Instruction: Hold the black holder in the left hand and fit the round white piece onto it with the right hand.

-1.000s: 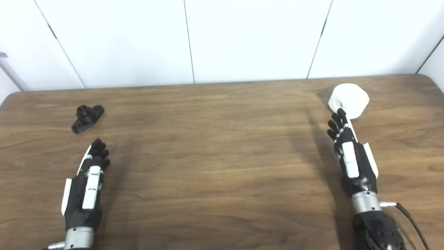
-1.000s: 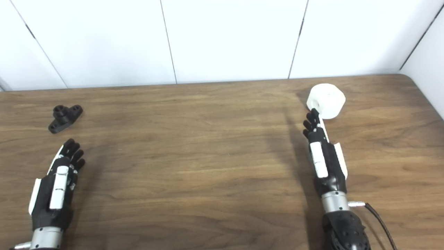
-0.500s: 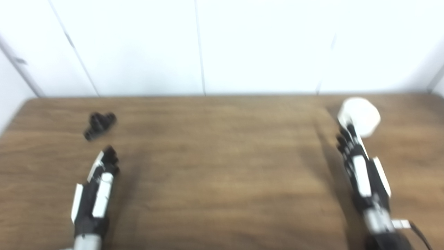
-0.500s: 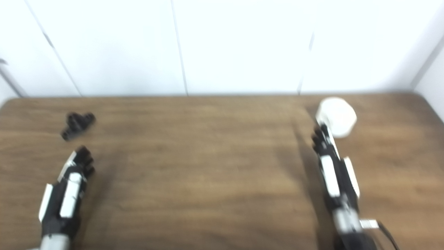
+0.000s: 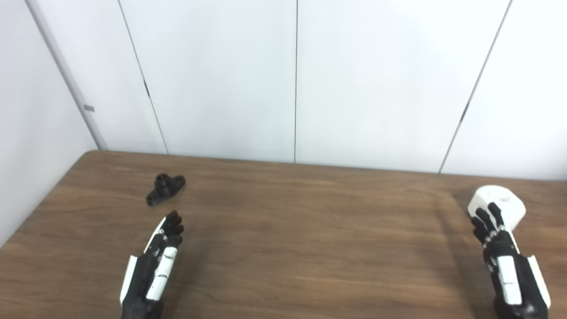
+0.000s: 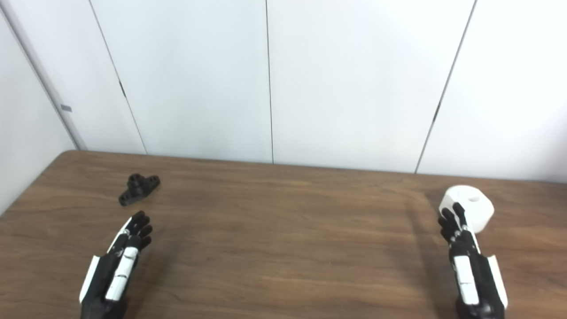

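The black holder (image 5: 165, 189) lies on the wooden table (image 5: 301, 230) at the far left, a flanged piece with a short round socket. My left hand (image 5: 155, 266) rests just below it, fingers straight and apart, holding nothing and a short gap from the holder. The round white piece (image 5: 498, 210), a thick disc with a hole in its top, stands at the far right. My right hand (image 5: 505, 261) lies in front of it, open, its fingertips overlapping the disc's near side in both eye views; contact is unclear.
White wall panels (image 5: 292, 79) rise right behind the table's far edge. The table's left edge (image 5: 44, 204) runs close to the holder. Bare wood stretches between the two hands.
The camera has tilted up, so the whole scene has slid down the picture and more wall shows. The hands and both parts keep their places on the table.
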{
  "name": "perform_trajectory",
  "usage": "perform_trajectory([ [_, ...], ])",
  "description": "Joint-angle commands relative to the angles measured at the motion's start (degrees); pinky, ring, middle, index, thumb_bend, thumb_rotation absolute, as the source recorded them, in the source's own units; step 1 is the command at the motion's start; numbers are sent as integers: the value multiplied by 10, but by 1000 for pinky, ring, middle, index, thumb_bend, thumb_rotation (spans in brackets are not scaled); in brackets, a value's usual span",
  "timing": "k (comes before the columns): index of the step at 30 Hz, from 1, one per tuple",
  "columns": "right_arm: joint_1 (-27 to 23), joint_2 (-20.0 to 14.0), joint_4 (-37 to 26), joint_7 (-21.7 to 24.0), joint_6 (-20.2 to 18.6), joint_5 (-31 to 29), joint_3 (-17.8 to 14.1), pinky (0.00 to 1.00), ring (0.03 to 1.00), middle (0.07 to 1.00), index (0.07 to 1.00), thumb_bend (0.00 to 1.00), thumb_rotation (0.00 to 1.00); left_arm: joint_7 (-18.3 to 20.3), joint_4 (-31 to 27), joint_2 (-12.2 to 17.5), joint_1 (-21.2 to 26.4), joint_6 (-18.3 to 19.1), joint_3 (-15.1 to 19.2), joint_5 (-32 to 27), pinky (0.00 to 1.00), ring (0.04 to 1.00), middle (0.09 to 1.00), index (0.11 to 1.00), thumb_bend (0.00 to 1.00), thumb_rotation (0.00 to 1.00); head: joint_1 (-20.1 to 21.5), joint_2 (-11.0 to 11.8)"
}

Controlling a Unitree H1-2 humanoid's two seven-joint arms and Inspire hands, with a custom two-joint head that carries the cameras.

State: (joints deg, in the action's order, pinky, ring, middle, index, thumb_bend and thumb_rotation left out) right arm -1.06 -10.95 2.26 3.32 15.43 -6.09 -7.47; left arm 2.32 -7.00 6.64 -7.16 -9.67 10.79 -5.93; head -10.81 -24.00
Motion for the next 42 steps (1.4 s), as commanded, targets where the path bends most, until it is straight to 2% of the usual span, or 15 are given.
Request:
perform_trajectory([
  [1, 35, 8, 63, 6, 11, -7, 1, 977, 944, 948, 981, 565, 950, 0, 40, -12, -2, -21, -11, -2, 929, 927, 935, 938, 551, 723, -3, 4],
  [7, 31, 4, 76, 7, 13, -3, 1, 985, 951, 959, 998, 548, 987, 0, 56, -12, 2, -32, -15, 5, 928, 934, 938, 949, 554, 738, -7, 19],
  [12, 27, 3, 88, 14, 17, -11, 0, 998, 955, 959, 998, 548, 977, 1, 66, -13, 5, -43, -17, 4, 930, 934, 937, 950, 554, 733, -10, 27],
  [21, 27, 2, 89, 16, 20, -10, -1, 999, 956, 961, 1000, 517, 996, -1, 65, -13, 3, -42, -20, 12, 930, 937, 942, 963, 531, 733, -9, 21],
  [25, 28, 2, 86, 17, 17, -11, 0, 1000, 954, 954, 998, 553, 980, -7, 67, -11, 3, -53, -19, 27, 931, 928, 935, 958, 505, 663, -9, 18],
  [29, 32, 4, 79, 12, 15, -4, 0, 1000, 954, 960, 999, 578, 994, -13, 63, -6, 0, -62, -16, 46, 869, 910, 930, 944, 502, 543, -7, 18],
  [34, 37, 7, 70, 12, 14, -6, 0, 1000, 953, 953, 996, 555, 975, -29, 51, 14, 4, -84, -10, 89, 908, 921, 926, 929, 611, 410, -4, 16],
  [38, 37, 6, 71, 11, 13, -5, 0, 1000, 948, 947, 991, 555, 967, -39, 20, 33, 15, -61, 2, 116, 908, 926, 925, 911, 692, 350, -5, 13],
  [40, 38, 6, 68, 10, 9, -4, -1, 1000, 949, 945, 992, 552, 971, -43, 9, 38, 21, -47, 6, 129, 866, 918, 934, 899, 747, 304, -4, 13],
  [42, 39, 6, 65, 8, 3, -3, -2, 996, 943, 940, 990, 564, 975, -59, -5, 50, 25, -32, 7, 192, 878, 923, 939, 896, 768, 291, -4, 14],
])
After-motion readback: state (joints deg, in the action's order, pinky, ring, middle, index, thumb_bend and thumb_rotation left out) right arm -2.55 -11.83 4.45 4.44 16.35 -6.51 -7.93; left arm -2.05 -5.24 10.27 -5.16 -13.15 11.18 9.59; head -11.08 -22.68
